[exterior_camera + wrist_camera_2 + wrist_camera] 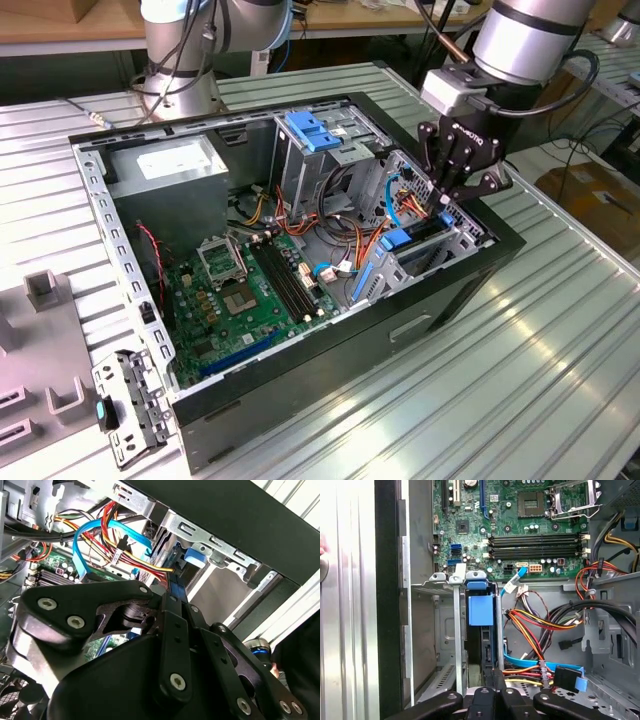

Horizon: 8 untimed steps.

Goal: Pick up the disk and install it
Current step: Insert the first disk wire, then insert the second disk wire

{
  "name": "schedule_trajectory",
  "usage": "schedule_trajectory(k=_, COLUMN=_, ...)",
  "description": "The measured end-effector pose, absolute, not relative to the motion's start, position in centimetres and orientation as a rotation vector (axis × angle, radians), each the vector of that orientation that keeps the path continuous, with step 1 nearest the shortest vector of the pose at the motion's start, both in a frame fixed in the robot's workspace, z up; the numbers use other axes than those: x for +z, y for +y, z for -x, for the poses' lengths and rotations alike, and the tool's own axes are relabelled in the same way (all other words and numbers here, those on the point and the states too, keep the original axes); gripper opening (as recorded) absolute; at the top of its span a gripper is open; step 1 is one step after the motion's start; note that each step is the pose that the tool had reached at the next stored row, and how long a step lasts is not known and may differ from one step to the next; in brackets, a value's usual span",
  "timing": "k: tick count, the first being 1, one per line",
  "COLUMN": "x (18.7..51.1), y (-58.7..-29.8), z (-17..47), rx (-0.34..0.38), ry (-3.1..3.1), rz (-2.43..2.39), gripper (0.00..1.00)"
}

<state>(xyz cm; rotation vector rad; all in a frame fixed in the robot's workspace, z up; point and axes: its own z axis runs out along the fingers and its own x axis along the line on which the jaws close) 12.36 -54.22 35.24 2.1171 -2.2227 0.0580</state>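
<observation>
**Seating the disk in its bay**

Lying open on its side, the black steel computer case (330, 340) is the landmark. At its front corner, the disk (481, 611) stands edge-on in the grey metal drive cage (445, 630) — apparently almost home. Directly above, the black gripper (462, 192) has its closed, empty fingertips at the disk's top edge.

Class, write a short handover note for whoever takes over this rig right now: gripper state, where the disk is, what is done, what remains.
Gripper: over the drive cage at the open computer case's corner on the exterior view's right.
Disk: standing on edge in the cage slot, blue rail end showing in the first wrist view.
Done: disk picked up and brought into the cage.
Left: full seating cannot be confirmed; no cable visibly plugged into it.
</observation>
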Motion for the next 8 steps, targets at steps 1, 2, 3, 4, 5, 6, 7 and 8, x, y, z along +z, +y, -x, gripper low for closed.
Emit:
schedule_trajectory(k=1, x=35.26, y=-54.22, z=-12.36, rx=0.058, ry=-2.223, rz=-2.117, gripper=0.11)
schedule_trajectory(k=2, x=35.31, y=-54.22, z=-12.36, rx=0.058, ry=-2.223, rz=-2.117, gripper=0.11)
schedule_trajectory(k=3, x=35.35, y=-54.22, z=-12.36, rx=0.058, ry=-2.223, rz=-2.117, gripper=0.11)
schedule_trajectory(k=4, x=35.4, y=-54.22, z=-12.36, rx=0.058, ry=-2.223, rz=-2.117, gripper=0.11)
schedule_trajectory(k=5, x=35.43, y=-54.22, z=-12.36, rx=0.058, ry=-2.223, rz=-2.117, gripper=0.11)
schedule_trajectory(k=6, x=35.45, y=-54.22, z=-12.36, rx=0.058, ry=-2.223, rz=-2.117, gripper=0.11)
schedule_trajectory(k=7, x=35.51, y=-54.22, z=-12.36, rx=0.058, ry=-2.223, rz=-2.117, gripper=0.11)
schedule_trajectory(k=8, x=35.54, y=-54.22, z=-12.36, rx=0.058, ry=-2.223, rz=-2.117, gripper=0.11)
